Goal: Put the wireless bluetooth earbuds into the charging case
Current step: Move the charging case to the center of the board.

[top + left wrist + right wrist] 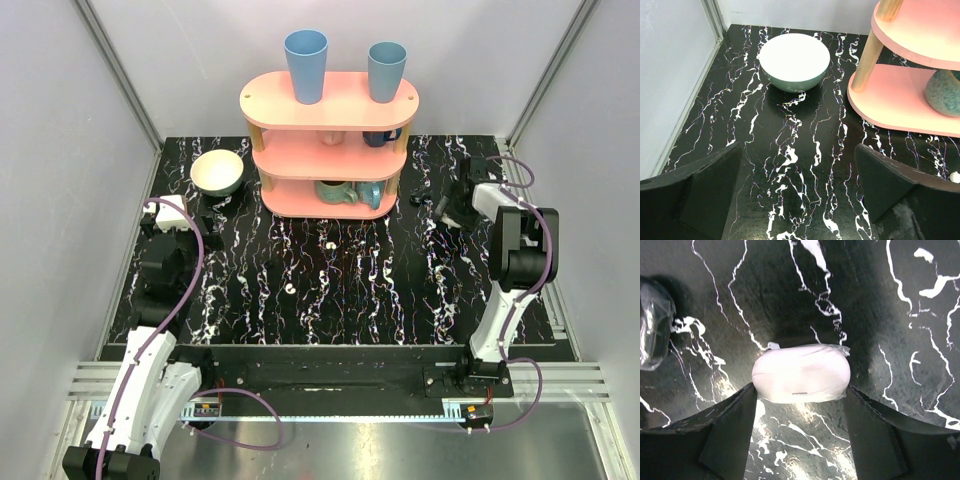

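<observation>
The charging case [801, 372], a white pill-shaped oblong under clear film, lies crosswise between my right gripper's [800, 389] fingertips, which press on its two ends just above the black marble table [880, 300]. In the top view the right gripper [447, 205] is at the far right by the rack and hides the case. Two tiny white curved bits on the middle of the table look like the earbuds, one [332, 243] nearer the rack and one [290, 287] nearer me. My left gripper [800, 200] is open and empty at the left [172, 245].
A cream bowl [795, 57] stands ahead of the left gripper, also seen in the top view [217, 172]. A pink three-tier rack [330, 140] with cups and mugs stands at the back. A glossy black object in clear film [652, 325] lies left of the case. Walls enclose the table.
</observation>
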Action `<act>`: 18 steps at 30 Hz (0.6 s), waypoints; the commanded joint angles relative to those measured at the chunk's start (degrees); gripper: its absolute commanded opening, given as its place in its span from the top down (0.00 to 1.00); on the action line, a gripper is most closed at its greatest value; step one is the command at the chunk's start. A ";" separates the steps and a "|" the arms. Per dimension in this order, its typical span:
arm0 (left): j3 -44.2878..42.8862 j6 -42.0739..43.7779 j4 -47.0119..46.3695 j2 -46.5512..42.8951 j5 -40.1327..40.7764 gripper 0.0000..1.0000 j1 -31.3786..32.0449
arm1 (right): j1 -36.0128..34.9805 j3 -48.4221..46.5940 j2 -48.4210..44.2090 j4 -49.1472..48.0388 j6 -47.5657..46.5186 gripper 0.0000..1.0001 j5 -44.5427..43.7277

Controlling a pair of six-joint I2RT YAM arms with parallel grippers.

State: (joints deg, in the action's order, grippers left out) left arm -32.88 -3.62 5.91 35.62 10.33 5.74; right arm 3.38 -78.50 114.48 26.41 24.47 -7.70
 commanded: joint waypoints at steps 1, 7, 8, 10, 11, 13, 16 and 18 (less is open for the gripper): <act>-1.31 0.63 -2.92 -0.11 0.66 0.01 0.24 | -0.48 6.15 -4.43 -1.45 2.51 0.29 4.27; -1.22 0.54 -3.01 0.24 0.40 0.01 0.15 | -1.88 14.50 -10.67 -3.30 4.53 0.30 6.91; -1.22 0.54 -3.10 0.24 0.31 0.01 0.15 | -2.23 16.95 -12.50 -3.47 5.75 0.30 7.26; -1.22 0.54 -3.01 0.33 0.22 0.01 0.24 | -3.02 19.60 -14.62 -4.09 7.34 0.30 8.92; -1.39 0.54 -3.10 0.51 0.22 0.01 0.15 | -6.42 22.14 -16.55 -4.79 8.83 0.29 9.37; -1.39 0.63 -2.92 0.68 0.48 0.01 0.15 | -9.34 24.17 -18.14 -5.14 10.77 0.29 9.81; -1.48 0.54 -2.57 0.95 0.84 0.01 0.15 | -17.42 26.81 -20.52 -5.93 15.51 0.29 8.59; -1.39 0.54 -2.57 1.12 0.75 0.01 0.15 | -22.77 28.48 -21.57 -6.81 20.34 0.28 7.97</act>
State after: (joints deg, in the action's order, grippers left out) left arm -32.88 -3.46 5.89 36.56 10.33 5.74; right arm -11.44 -53.15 94.87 20.29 35.68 -0.78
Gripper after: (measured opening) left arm 0.988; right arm 0.712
